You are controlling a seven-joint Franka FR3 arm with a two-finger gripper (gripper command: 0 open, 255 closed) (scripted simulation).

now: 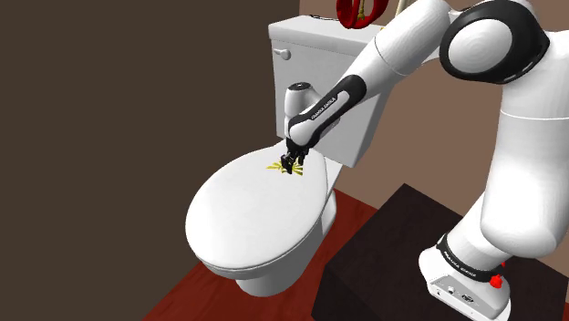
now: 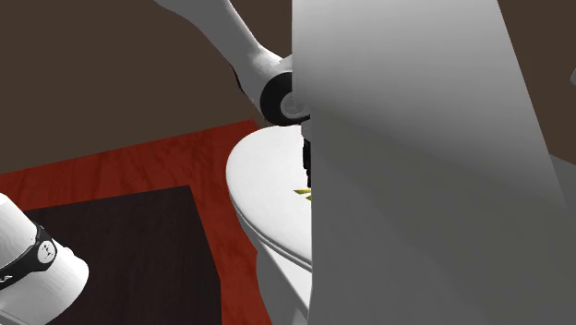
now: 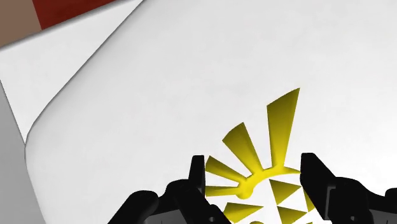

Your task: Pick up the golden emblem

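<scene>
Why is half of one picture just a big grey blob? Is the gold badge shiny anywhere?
Second exterior view: the toilet tank sits right by the camera, shaded grey, blocking what is behind it. Wrist view: the emblem is yellow, shading from bright to dark olive like a glossy surface.

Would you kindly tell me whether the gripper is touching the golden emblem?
Cannot tell. In the wrist view the gripper stands open astride the golden emblem on the toilet lid, but neither gap nor contact shows plainly.

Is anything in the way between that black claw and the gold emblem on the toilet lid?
Nothing visible. The gripper sits right at the emblem on the toilet lid, open fingers either side of it.
</scene>
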